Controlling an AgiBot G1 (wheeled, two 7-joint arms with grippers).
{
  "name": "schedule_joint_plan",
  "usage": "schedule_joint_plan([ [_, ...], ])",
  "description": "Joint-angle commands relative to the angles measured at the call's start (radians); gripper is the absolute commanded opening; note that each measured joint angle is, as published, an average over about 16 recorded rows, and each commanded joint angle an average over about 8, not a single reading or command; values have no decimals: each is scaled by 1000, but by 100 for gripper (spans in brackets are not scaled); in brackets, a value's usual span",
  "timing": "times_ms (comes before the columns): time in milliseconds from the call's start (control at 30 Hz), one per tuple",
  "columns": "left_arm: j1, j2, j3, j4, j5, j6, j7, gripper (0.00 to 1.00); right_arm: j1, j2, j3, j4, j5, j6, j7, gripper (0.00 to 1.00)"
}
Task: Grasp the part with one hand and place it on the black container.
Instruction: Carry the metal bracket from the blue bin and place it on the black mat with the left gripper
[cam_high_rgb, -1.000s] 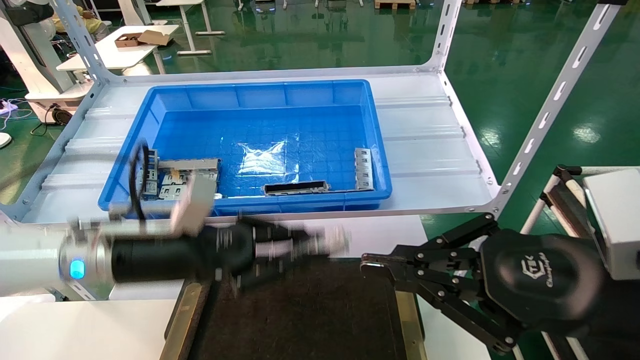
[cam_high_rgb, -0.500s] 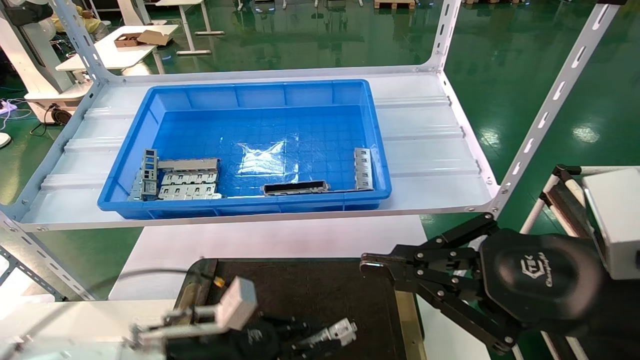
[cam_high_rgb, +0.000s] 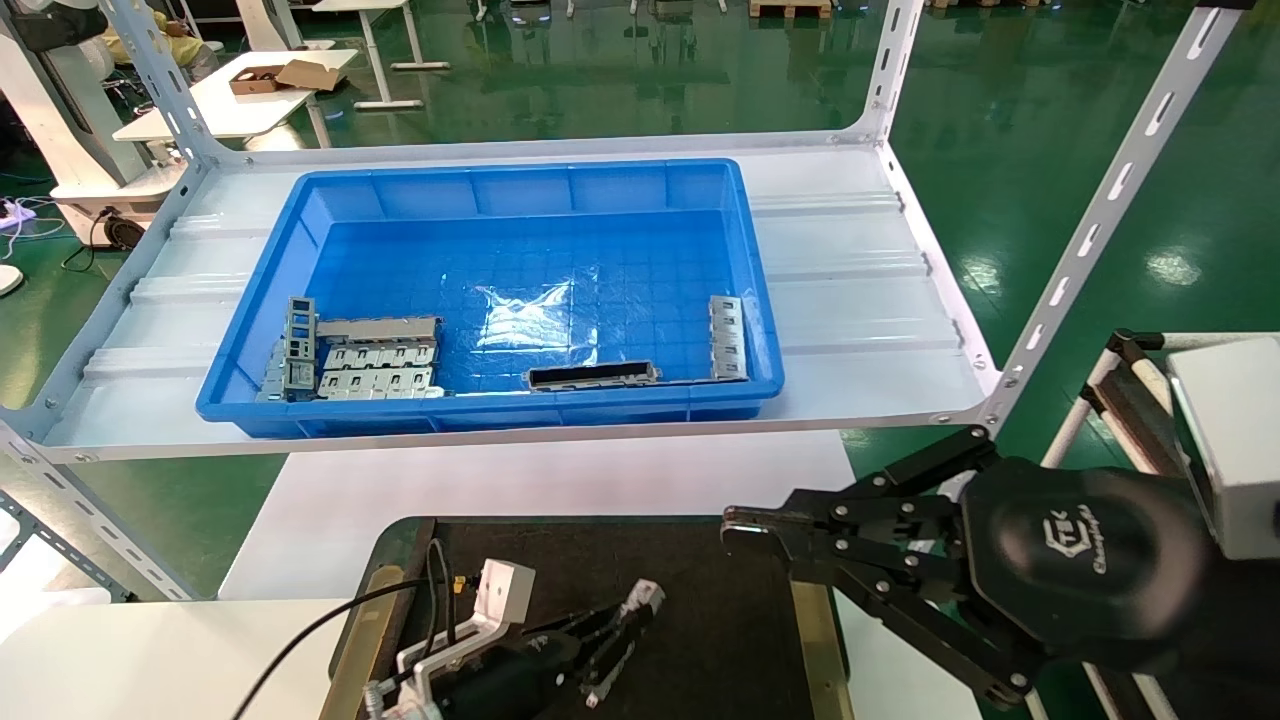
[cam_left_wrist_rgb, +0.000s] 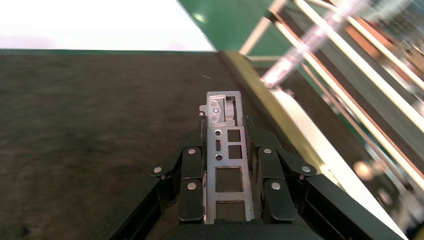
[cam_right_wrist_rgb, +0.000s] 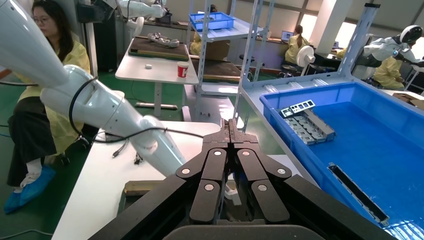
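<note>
The left gripper (cam_high_rgb: 628, 625) was down low over the black container (cam_high_rgb: 700, 600), jaws clamped on the part (cam_high_rgb: 640, 597), which poked out past the fingertips above the tray's dark surface, nearer its right rim than its left. The right gripper (cam_high_rgb: 760, 530) hung parked over the container's right rim, jaws pressed together on nothing.

The risk as I judged it: the part was held only along its thin edges, with a good length sticking out ahead. If the jaws let go while it was tilted or clear of the surface, it could tip, bounce or skid toward the brass rim. A descent with the tip leading could dig in and twist the strip in the grip.

The left wrist view gave what the head view could not: the part (cam_left_wrist_rgb: 226, 165) sat square between the fingers (cam_left_wrist_rgb: 192, 175), windows facing up, a small bracket at its far end, and the container's rim (cam_left_wrist_rgb: 265, 95) close alongside. The head view showed the blue bin (cam_high_rgb: 500, 300) beyond the container, more metal pieces lying inside.
</note>
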Motion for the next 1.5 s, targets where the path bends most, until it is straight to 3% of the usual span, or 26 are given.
schedule_joint_plan([
  [33, 13, 28, -14, 3, -12, -72, -6, 0, 0, 0, 0, 0, 0, 0, 0, 0],
  [533, 7, 141, -67, 55, -66, -299, 25, 0, 0, 0, -1, 0, 0, 0, 0, 0],
  [1233, 25, 156, 35, 44, -231, -455, 23, 0, 0, 1, -1, 0, 1, 1, -1, 2],
  [1300, 27, 157, 41, 41, -251, -463, 26, 14, 0, 1, -2, 0, 1, 1, -1, 27],
  [1500, 33, 157, 60, 29, -304, -477, 46, 89, 0, 1, -2, 0, 1, 1, -1, 100],
])
